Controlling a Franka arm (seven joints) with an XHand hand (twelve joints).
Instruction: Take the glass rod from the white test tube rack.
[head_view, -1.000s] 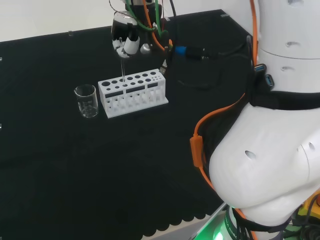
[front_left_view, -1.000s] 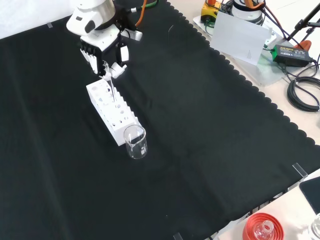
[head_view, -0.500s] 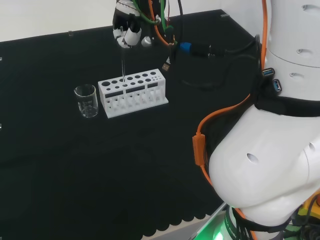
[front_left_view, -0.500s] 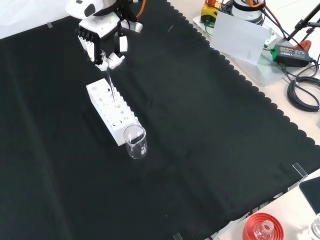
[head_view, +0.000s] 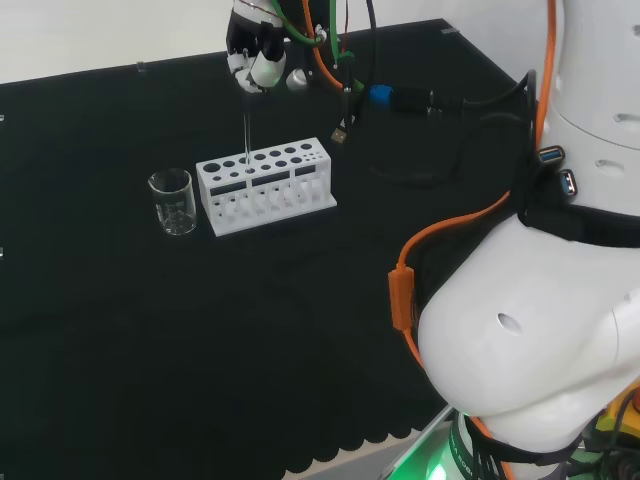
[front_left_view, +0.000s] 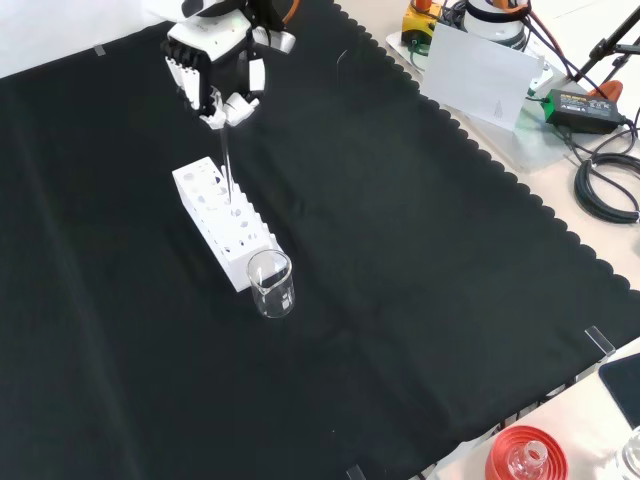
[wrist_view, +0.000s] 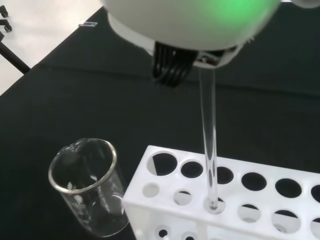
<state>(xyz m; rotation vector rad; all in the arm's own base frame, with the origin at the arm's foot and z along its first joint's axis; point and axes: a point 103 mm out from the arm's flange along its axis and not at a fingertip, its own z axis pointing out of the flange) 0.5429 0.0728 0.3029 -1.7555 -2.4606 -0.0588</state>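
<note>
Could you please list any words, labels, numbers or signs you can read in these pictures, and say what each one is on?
None can be read.
Beaker: faint white markings on the glass, too blurred to read.
White test tube rack, glass rod and hand: no print visible.

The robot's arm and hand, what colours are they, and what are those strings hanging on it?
The arm is made of big, smooth, rounded white links. An orange cable runs along it, with black cables too. The hand is black and white, shaped like a person's, with fingers and a thumb.
</note>
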